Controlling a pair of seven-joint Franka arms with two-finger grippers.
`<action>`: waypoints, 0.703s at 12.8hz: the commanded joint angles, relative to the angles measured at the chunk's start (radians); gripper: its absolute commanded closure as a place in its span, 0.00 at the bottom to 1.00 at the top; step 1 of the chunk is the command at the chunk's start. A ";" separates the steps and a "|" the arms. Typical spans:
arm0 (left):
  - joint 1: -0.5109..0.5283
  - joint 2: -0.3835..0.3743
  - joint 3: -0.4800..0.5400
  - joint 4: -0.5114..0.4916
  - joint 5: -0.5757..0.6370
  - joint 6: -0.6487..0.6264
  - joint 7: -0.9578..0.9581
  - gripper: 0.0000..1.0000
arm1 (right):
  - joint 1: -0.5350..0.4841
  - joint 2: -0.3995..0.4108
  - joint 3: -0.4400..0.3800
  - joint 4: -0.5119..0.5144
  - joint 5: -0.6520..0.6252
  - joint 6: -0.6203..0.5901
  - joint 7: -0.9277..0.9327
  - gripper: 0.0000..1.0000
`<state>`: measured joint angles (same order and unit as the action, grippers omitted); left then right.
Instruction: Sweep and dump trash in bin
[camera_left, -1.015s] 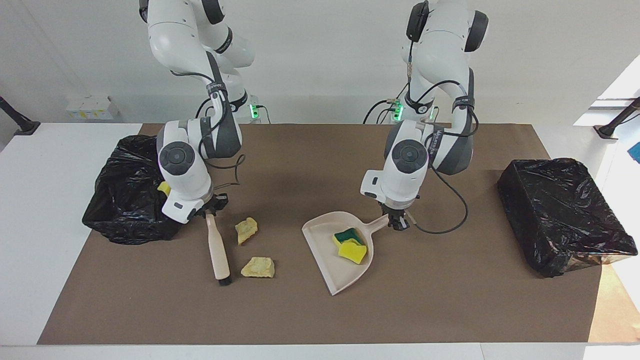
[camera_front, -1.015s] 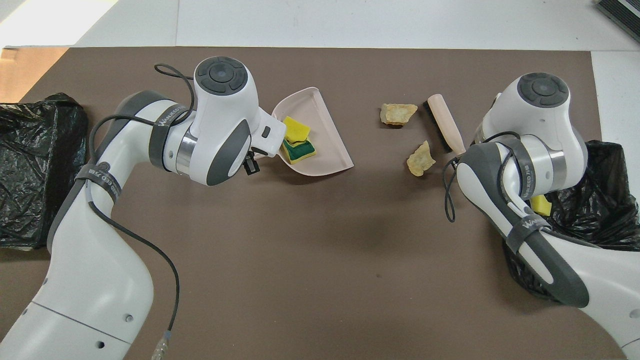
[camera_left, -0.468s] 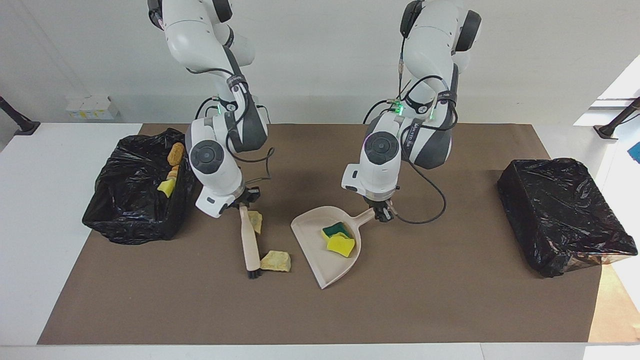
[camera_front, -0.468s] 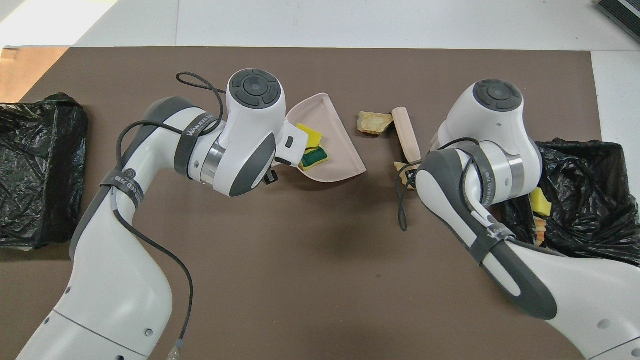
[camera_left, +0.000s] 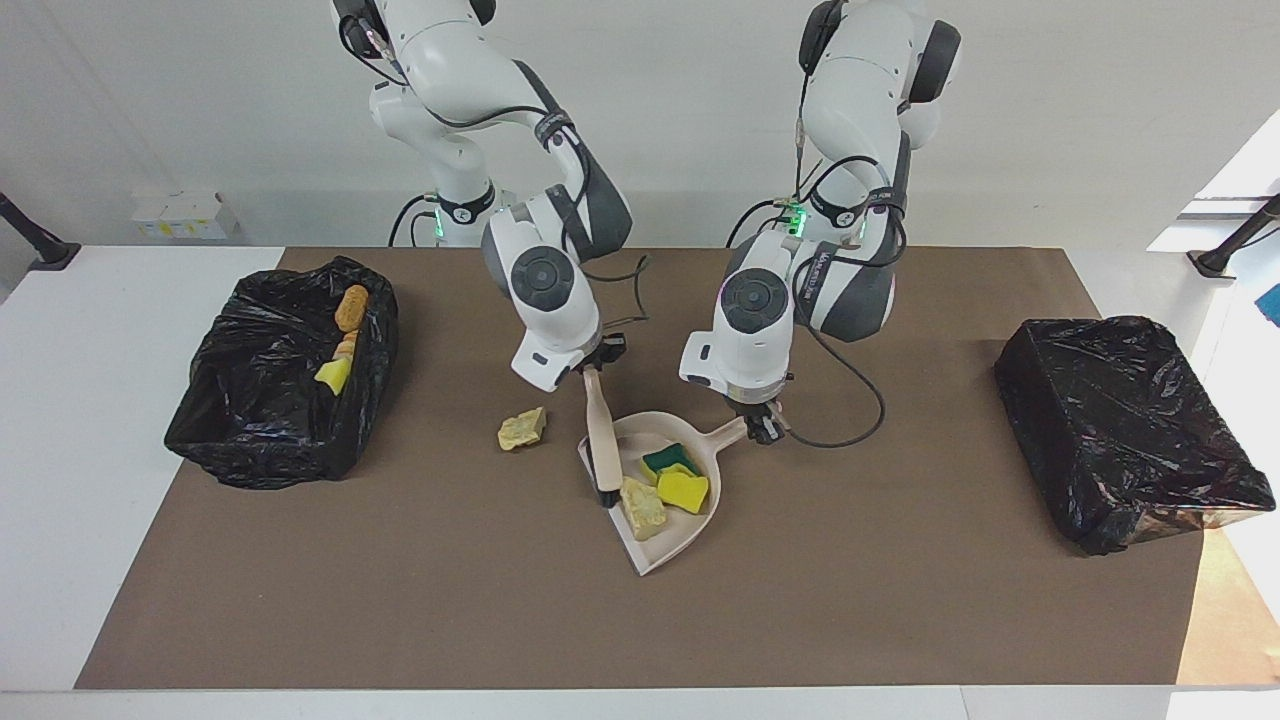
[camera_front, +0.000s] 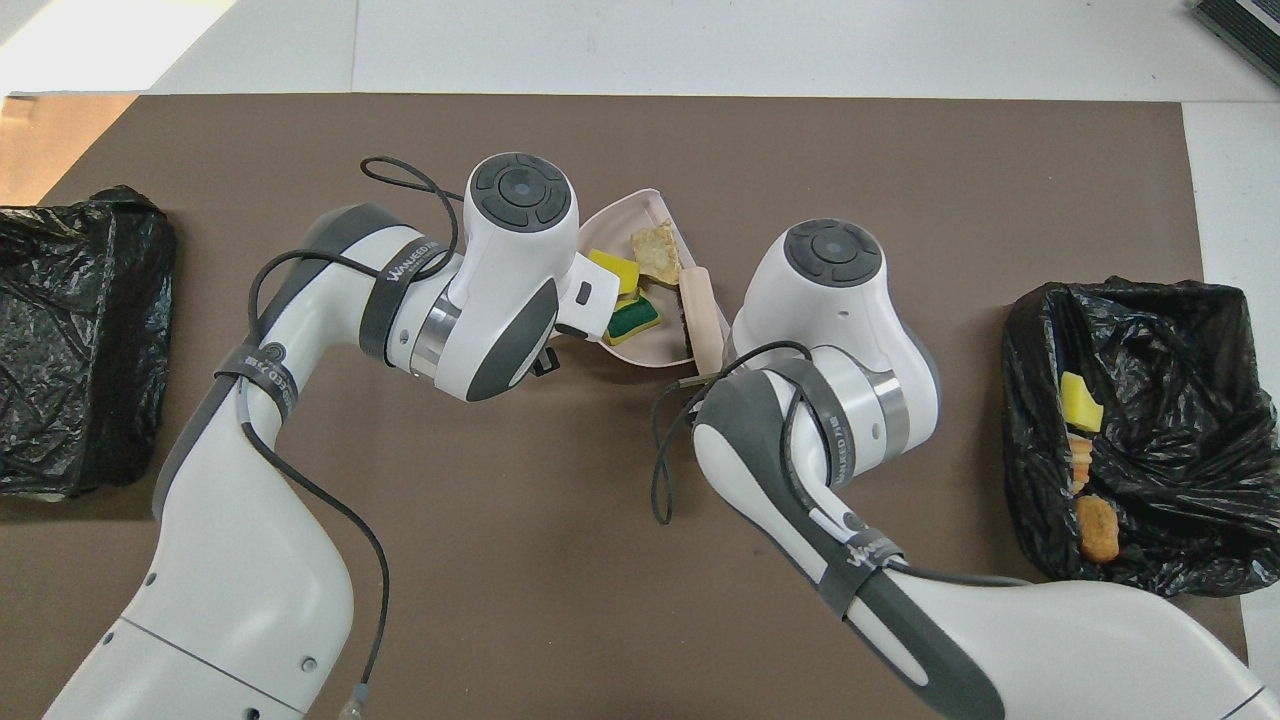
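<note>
Facing view, right gripper (camera_left: 596, 362): we see it clamped on the handle end of the beige hand brush (camera_left: 600, 430), bristles down at the dustpan's rim.
Facing view, left gripper (camera_left: 765, 425): closed on the handle of the beige dustpan (camera_left: 668, 545), which lies on the brown mat (camera_left: 640, 620).
Facing view, trash: a pale foam chunk (camera_left: 645, 505) and two yellow-and-green sponge pieces (camera_left: 678, 478) lie in the pan; another foam chunk (camera_left: 522, 429) sits on the mat beside the brush, toward the right arm's end.
Facing view, bin: the black-bagged bin (camera_left: 280, 400) at the right arm's end holds an orange-brown lump (camera_left: 351, 307) and a yellow scrap (camera_left: 334, 375); a second bagged bin (camera_left: 1130, 430) stands at the left arm's end.
Overhead view, hard to see: the fingertips of both grippers are lost under the wrists.
Facing view, change: half a second ago the chunk in the pan lay on the mat by the bristles; the brush has since swept it in.
Overhead view, hidden: both grippers sit beneath their wrist housings, and the loose chunk is covered by the right arm.
Overhead view, pan: we make out the brush (camera_front: 700, 318), foam chunk (camera_front: 657, 252) and sponges (camera_front: 622, 295) inside the dustpan (camera_front: 625, 205).
Overhead view, bin: scraps lie in the bin (camera_front: 1180, 420) at the right arm's end.
</note>
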<state>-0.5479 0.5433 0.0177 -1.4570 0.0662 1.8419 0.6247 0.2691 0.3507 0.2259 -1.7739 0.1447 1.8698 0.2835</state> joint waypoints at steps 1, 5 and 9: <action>-0.020 -0.026 0.008 -0.057 0.017 0.039 -0.025 1.00 | 0.033 -0.035 0.012 -0.032 0.059 -0.018 0.057 1.00; -0.029 -0.055 0.005 -0.101 0.110 0.049 0.025 1.00 | 0.027 -0.116 0.013 -0.033 0.090 -0.150 0.069 1.00; -0.029 -0.066 0.004 -0.120 0.107 0.039 0.058 1.00 | -0.016 -0.278 0.006 -0.174 0.092 -0.230 0.075 1.00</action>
<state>-0.5676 0.5207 0.0140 -1.5151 0.1545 1.8673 0.6678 0.2897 0.1732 0.2265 -1.8187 0.2123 1.6186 0.3492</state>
